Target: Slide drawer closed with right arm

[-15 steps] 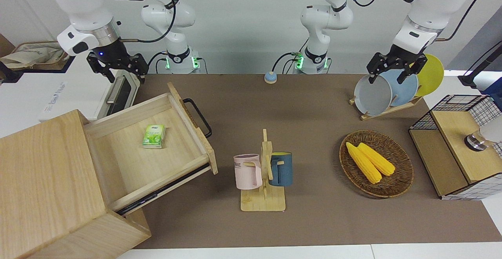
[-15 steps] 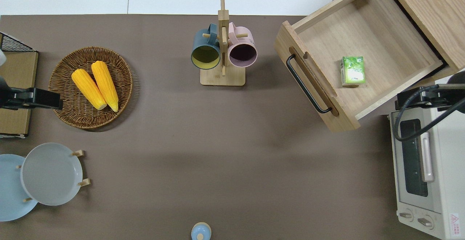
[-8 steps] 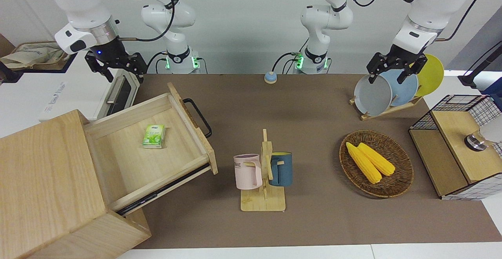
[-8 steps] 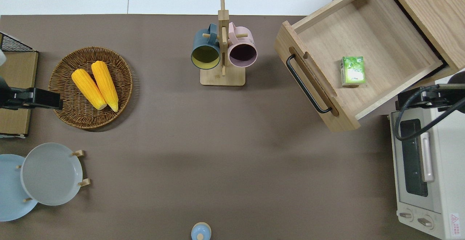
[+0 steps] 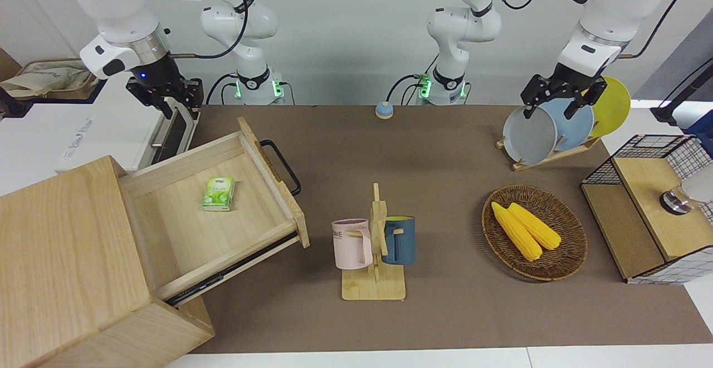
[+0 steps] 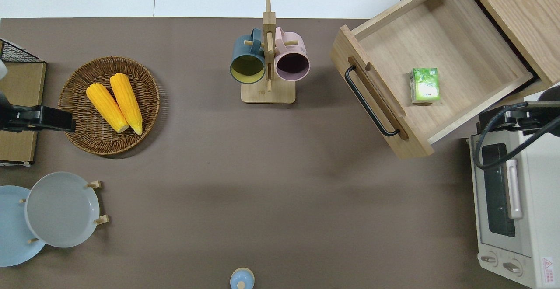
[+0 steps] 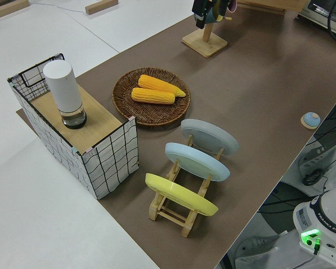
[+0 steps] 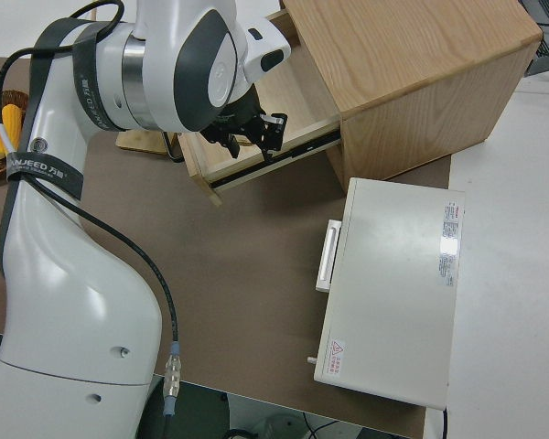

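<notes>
The drawer (image 5: pixel 223 229) stands pulled out of the pale wood cabinet (image 5: pixel 61 245), at an angle toward the table's middle. Its black loop handle (image 5: pixel 283 166) is on the front panel. A small green packet (image 5: pixel 218 194) lies inside the drawer (image 6: pixel 459 44). My right gripper (image 5: pixel 177 103) hangs open in the air with nothing between its fingers. In the overhead view my right gripper (image 6: pixel 503 120) is over the gap between the drawer's side wall and the white toaster oven (image 6: pixel 512 201), clear of the handle (image 6: pixel 369 101). The left arm is parked with its gripper (image 5: pixel 551 109) open.
A wooden mug rack (image 5: pixel 374 245) with a pink and a blue mug stands near the drawer's front. A wicker basket (image 5: pixel 533 231) holds two corn cobs. A plate rack (image 5: pixel 548 126) and a wire crate (image 5: pixel 652 206) are at the left arm's end.
The right wrist has turned, so the fingers look narrower in the front view, and the gripper has shifted slightly away from the robots. The drawer and the left arm have not moved.
</notes>
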Robot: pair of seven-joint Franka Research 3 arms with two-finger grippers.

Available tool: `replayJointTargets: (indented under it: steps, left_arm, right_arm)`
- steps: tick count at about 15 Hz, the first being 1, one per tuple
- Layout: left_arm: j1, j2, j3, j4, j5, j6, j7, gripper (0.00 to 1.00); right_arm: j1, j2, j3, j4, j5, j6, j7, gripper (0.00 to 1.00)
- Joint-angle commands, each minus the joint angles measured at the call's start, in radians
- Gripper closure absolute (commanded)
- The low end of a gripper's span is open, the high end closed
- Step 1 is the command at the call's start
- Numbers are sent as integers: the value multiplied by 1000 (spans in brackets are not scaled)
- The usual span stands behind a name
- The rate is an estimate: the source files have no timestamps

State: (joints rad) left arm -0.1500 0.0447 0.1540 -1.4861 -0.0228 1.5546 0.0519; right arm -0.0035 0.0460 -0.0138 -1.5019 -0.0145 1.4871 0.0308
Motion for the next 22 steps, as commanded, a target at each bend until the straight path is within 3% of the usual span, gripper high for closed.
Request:
replayJointTargets:
  steps: [1,8,13,16,18,22]
  left_arm:
    - [-17,12,16,20,14,1,6,2]
    - [-17,12,16,20,15,1,6,5]
    - [-17,12,16,20,15,1,6,5]
    - [-17,12,16,20,15,1,6,2]
    - [-17,12,16,20,14,1,6,5]
    - [-17,12,16,20,14,1,6,2]
  right_arm:
    - [-16,11,3,22,24,-24,-38,1000]
    - [-13,8,3,26,27,-25,-40,1000]
    - [8,2,18,98,24,-99,-3,1000]
    - [65,-5,15,109,39,-106,72,1000]
    - [85,-8,29,135,39,-116,89,1000]
    - [183,-5,34,158,45,-114,292,1000]
